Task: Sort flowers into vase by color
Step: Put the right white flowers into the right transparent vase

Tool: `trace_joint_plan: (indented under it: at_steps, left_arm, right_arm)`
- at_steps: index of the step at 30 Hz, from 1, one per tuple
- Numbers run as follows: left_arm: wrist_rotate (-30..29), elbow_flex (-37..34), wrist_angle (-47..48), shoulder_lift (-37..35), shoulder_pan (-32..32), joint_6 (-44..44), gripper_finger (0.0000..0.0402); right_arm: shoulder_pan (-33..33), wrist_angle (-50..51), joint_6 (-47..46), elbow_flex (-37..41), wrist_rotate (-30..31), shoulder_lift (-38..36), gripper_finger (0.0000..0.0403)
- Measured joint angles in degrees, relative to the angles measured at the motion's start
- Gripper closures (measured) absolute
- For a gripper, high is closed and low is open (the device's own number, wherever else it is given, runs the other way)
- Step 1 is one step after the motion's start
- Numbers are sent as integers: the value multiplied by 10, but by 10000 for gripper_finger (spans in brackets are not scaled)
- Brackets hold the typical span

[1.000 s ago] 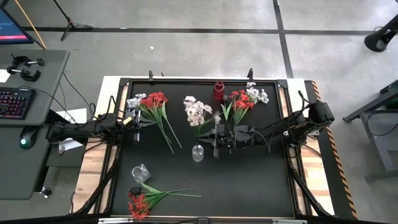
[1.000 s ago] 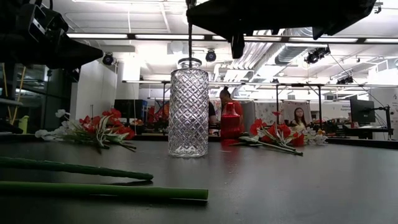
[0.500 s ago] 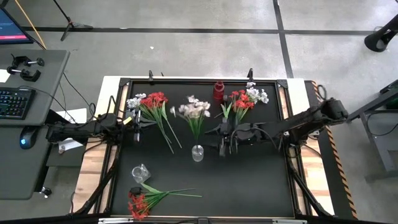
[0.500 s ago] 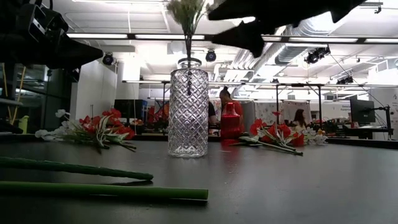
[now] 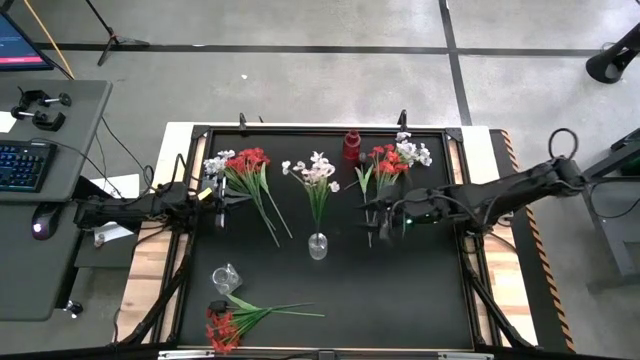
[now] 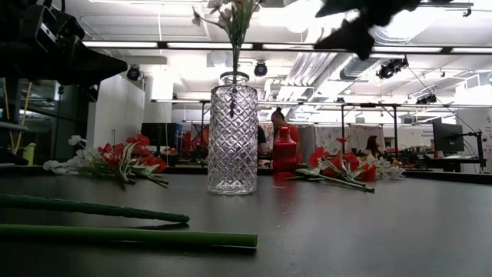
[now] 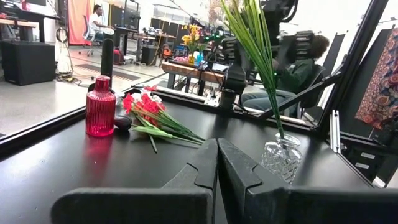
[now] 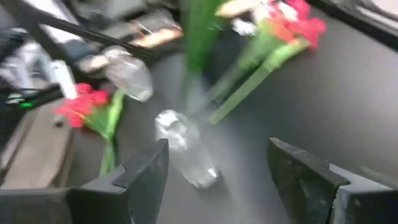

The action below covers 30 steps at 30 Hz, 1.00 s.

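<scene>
White flowers upright in clear vase; light, floppy, best pinched mid-stem. Right gripper, at vase's 3 o'clock, wide open, empty; left gripper closed, empty.

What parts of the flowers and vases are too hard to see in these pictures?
- White flowers in the clear vase: low view's top edge cuts off the blooms.
- Second clear vase: right wrist view is blurred, so its shape is unclear.
- Red flowers at the table's near edge: only stems show in the low view.
- Dark bloom: too small to find from above.

three vases, four flower bunches
</scene>
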<state>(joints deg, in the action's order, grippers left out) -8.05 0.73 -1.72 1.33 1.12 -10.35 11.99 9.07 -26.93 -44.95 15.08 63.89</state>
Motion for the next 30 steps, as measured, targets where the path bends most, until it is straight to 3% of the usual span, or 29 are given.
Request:
trace_joint_plan:
  at_steps: [3,7,11,13,20,25,30]
  left_arm:
    - [0,0,0,0,0,0,402]
    - [0,0,0,0,0,0,402]
    - [0,0,0,0,0,0,402]
    - [0,0,0,0,0,0,402]
    - [0,0,0,0,0,0,402]
    - [0,0,0,0,0,0,402]
    - [0,0,0,0,0,0,402]
  right_arm:
    - [0,100,-103,0,56,-31,144]
    - [-8,262,-363,0,162,-45,144]
    - [-73,357,-566,15,176,-33,144]
    - [-123,316,-578,31,142,-22,144]
    - [-278,61,-474,26,-23,94,144]
    - [-334,59,-483,-43,-97,209,144]
    - [-350,77,-488,-143,-139,312,144]
